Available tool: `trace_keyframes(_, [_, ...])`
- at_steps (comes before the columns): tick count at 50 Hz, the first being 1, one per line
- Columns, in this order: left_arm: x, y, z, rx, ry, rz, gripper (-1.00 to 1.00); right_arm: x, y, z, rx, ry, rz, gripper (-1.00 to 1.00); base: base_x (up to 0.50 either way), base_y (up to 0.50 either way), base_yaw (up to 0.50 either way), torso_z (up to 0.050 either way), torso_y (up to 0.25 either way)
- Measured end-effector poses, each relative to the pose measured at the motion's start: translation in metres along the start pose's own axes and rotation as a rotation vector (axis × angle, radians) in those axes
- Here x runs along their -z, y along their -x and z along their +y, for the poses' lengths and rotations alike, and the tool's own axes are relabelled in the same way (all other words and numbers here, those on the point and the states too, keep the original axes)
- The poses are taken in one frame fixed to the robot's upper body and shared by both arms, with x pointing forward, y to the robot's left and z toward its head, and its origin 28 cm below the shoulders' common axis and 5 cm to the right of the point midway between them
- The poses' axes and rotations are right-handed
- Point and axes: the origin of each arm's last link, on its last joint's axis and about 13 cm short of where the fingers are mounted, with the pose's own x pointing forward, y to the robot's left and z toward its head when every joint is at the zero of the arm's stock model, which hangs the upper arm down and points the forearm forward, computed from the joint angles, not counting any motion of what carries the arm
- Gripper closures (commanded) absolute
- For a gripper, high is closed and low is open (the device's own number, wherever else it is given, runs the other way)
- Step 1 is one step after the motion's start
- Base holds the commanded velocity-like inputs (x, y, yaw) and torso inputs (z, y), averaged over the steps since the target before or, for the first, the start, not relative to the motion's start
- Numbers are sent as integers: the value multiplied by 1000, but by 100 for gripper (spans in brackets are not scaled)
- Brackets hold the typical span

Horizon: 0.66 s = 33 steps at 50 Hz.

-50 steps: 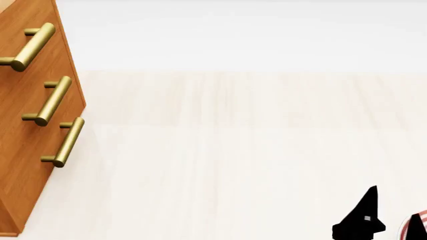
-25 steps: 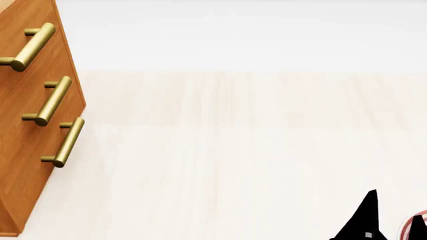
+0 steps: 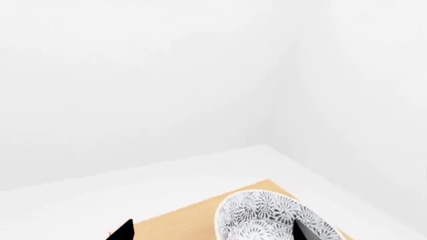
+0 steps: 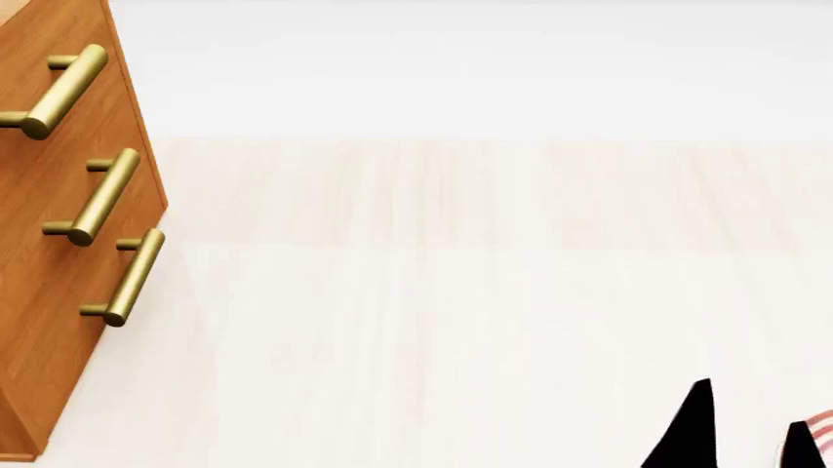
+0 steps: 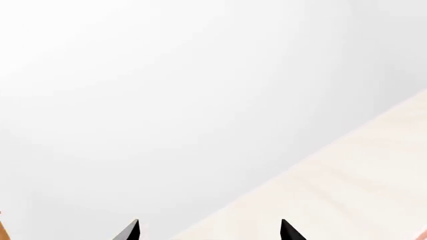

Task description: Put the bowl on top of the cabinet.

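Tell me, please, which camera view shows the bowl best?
The left wrist view: the bowl sits over the cabinet top, its patterned inside visible between the left pincer tips. The head and right wrist views show none of it.

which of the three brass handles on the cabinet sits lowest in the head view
The handle closest to the cabinet base; the other two sit higher up its front.

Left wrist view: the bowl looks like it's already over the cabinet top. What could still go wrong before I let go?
The bowl sits near the far corner of the cabinet top, so a nudge on release might tip it off. The left gripper fingertips barely show, so the grip is unclear. The head view misses the bowl entirely.
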Motion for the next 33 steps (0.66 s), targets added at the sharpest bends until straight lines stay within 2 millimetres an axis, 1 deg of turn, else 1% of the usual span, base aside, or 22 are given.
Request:
trace_keyframes(12, [1, 21, 6, 62, -63, -108, -100, -2, 8, 5, -31, 6, -7, -100, 0, 0, 0, 0, 0])
trace_keyframes(33, [11, 52, 5, 187, -156, -238, -100, -8, 18, 9, -63, 7, -27, -100, 0, 0, 0, 0, 0])
